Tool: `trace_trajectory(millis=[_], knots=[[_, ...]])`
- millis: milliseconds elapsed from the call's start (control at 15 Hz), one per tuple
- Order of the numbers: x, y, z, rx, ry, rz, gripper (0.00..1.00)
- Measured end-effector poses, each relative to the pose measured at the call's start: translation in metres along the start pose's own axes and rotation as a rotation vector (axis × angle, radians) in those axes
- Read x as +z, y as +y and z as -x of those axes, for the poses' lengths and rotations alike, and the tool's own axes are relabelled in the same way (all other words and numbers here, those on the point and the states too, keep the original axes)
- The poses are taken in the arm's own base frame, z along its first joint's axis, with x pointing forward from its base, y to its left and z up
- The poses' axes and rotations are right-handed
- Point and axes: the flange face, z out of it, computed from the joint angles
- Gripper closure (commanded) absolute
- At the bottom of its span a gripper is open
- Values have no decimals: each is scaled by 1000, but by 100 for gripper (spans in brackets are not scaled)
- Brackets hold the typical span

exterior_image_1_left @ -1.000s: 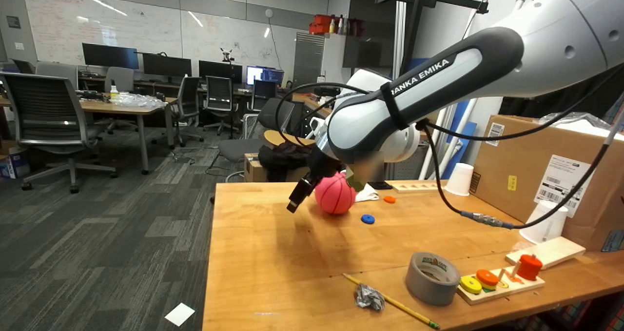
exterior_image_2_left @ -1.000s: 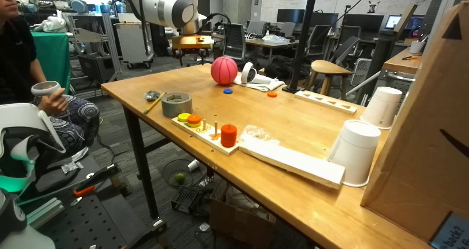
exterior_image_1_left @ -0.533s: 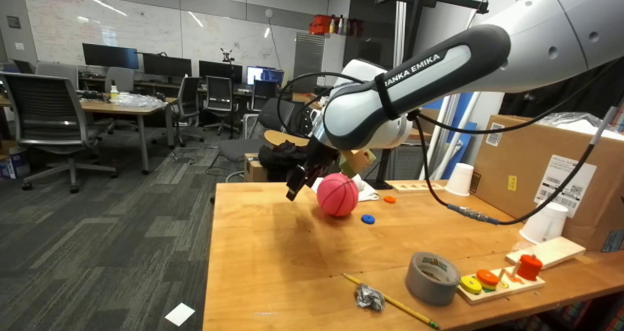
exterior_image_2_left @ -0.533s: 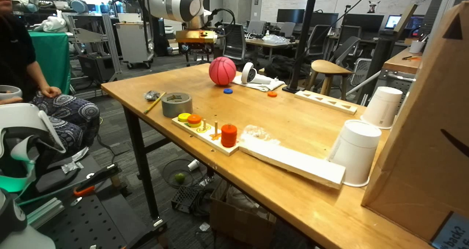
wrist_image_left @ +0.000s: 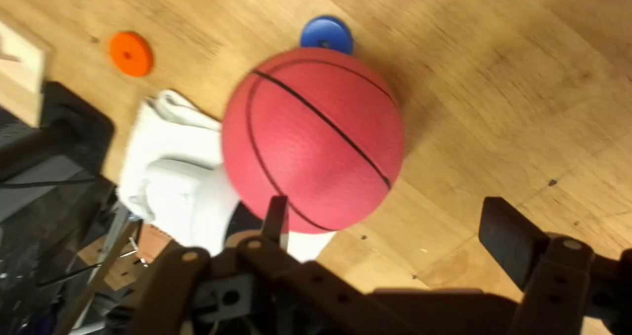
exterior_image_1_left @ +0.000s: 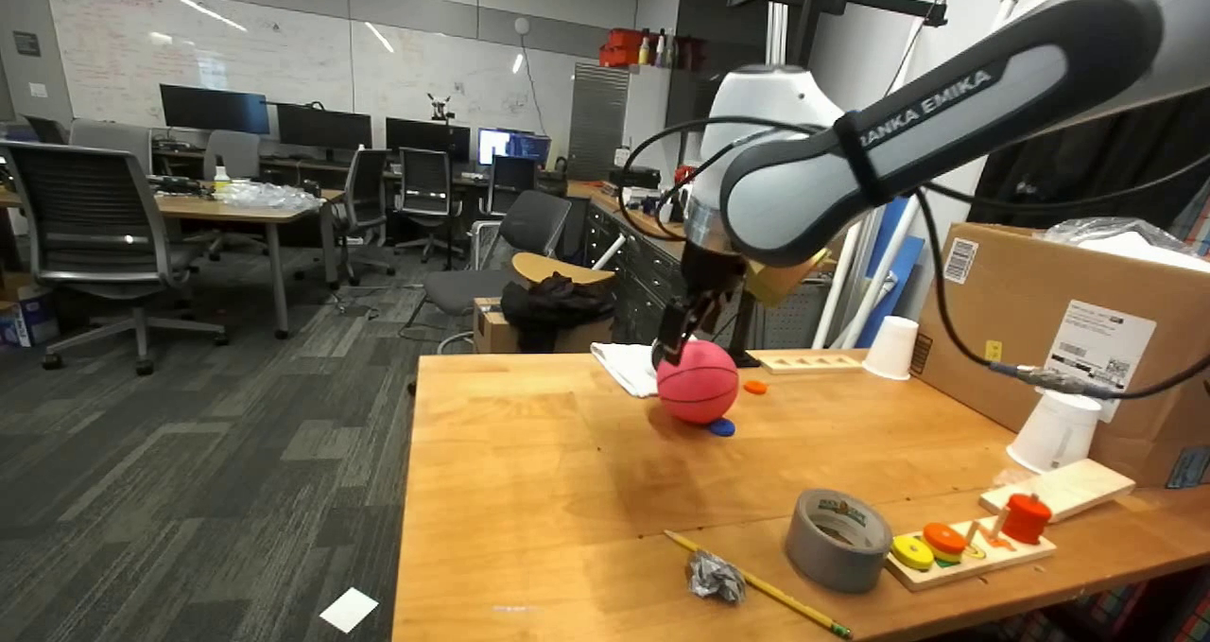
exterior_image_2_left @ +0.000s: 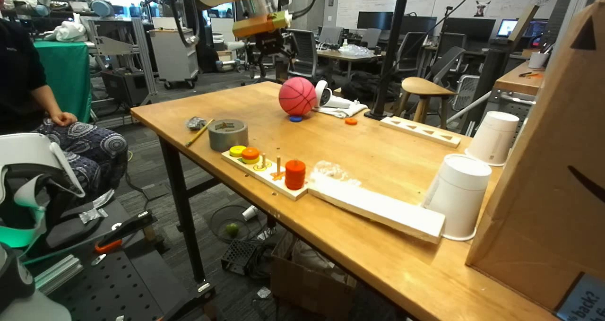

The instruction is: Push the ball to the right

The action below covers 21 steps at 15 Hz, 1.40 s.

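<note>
The pink-red ball (exterior_image_1_left: pixel 698 389) with dark seams rests on the table near its far edge. It also shows in an exterior view (exterior_image_2_left: pixel 297 97) and fills the middle of the wrist view (wrist_image_left: pixel 316 142). My gripper (wrist_image_left: pixel 386 211) is open, its fingers wide apart with nothing between them. In the wrist view the left finger overlaps the ball's lower edge; I cannot tell whether it touches. In an exterior view the tilted gripper (exterior_image_1_left: pixel 673 335) is at the ball's upper left. It also shows behind and above the ball (exterior_image_2_left: pixel 276 65).
A blue disc (wrist_image_left: pixel 327 33) lies against or partly under the ball. An orange disc (wrist_image_left: pixel 131 54), a white cloth (exterior_image_1_left: pixel 629 366) and a white controller (exterior_image_2_left: pixel 331 99) are close by. The tape roll (exterior_image_1_left: pixel 839 540), peg board (exterior_image_1_left: pixel 974 549) and white cups (exterior_image_1_left: pixel 890 347) stand farther off.
In both exterior views the ball has ended farther right, up to the blue disc, which shifted slightly. My gripper has moved right and tilted. The seated person's controller has left view.
</note>
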Motion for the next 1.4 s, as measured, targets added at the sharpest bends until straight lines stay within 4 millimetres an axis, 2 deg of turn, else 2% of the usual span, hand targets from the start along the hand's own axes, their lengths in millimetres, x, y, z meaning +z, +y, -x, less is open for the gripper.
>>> trace_trajectory(millis=[200, 333, 467, 600, 800, 1067, 1200, 1400], knots=[[-72, 18, 17, -26, -71, 177, 0], [-123, 19, 31, -42, -123, 296, 0], [-168, 0, 42, -53, -133, 358, 0], [-194, -38, 43, -84, -85, 359, 0], [-200, -116, 28, -135, 40, 271, 0], [-174, -213, 1, -228, 210, 124, 0], [-152, -245, -11, -276, 271, 45, 0], [-113, -267, -30, -318, 300, -47, 0]])
